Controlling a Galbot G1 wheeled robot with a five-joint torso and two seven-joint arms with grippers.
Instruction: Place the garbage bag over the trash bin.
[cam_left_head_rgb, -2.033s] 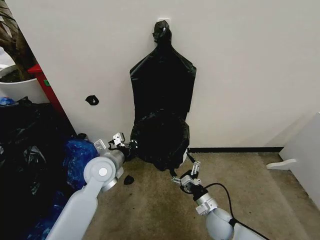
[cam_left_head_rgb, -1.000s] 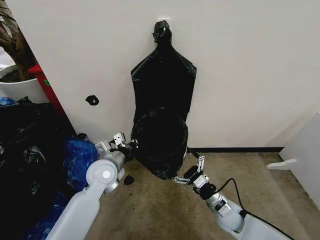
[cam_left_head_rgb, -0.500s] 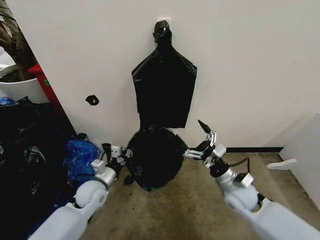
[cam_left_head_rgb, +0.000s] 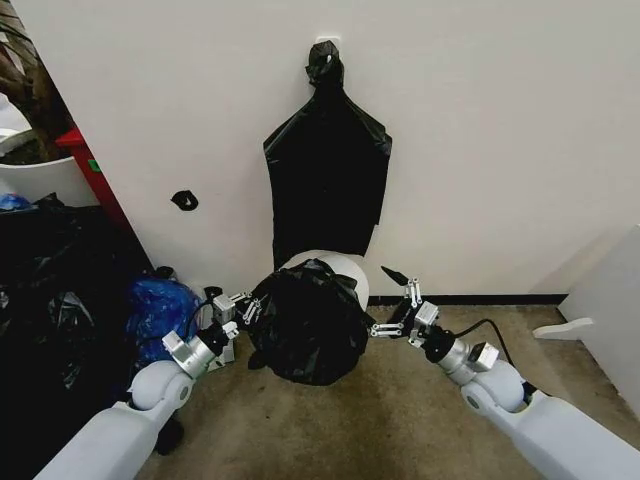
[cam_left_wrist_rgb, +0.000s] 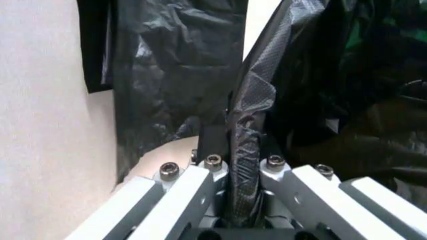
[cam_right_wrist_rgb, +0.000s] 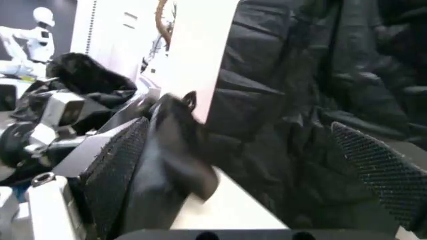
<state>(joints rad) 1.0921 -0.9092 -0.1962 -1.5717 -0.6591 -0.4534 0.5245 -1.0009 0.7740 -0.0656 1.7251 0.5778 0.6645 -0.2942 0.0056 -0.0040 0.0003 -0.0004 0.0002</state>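
The trash bin (cam_left_head_rgb: 338, 266) stands on the floor against the wall, and a strip of its white side shows at the back. The glossy black garbage bag (cam_left_head_rgb: 306, 322) bulges over the rest of it. My left gripper (cam_left_head_rgb: 238, 307) is at the bag's left edge, shut on a fold of the film. In the left wrist view my left gripper (cam_left_wrist_rgb: 240, 146) pinches that wrinkled fold of the garbage bag (cam_left_wrist_rgb: 300, 75). My right gripper (cam_left_head_rgb: 393, 301) is open just right of the bag. In the right wrist view my right gripper (cam_right_wrist_rgb: 237, 131) spreads wide before the garbage bag (cam_right_wrist_rgb: 307, 95) and the white bin (cam_right_wrist_rgb: 197, 55).
A flat black bag (cam_left_head_rgb: 328, 175) with a knotted neck hangs on the wall above the bin. A shiny blue bag (cam_left_head_rgb: 158, 306) and a dark pile (cam_left_head_rgb: 50, 300) lie at the left. A red panel (cam_left_head_rgb: 92, 170) leans behind them. White furniture (cam_left_head_rgb: 605, 290) stands at the right.
The garbage bag now bulges lower, with white bin showing behind it. My right gripper rose and turned at the bag's right side. My left gripper turned.
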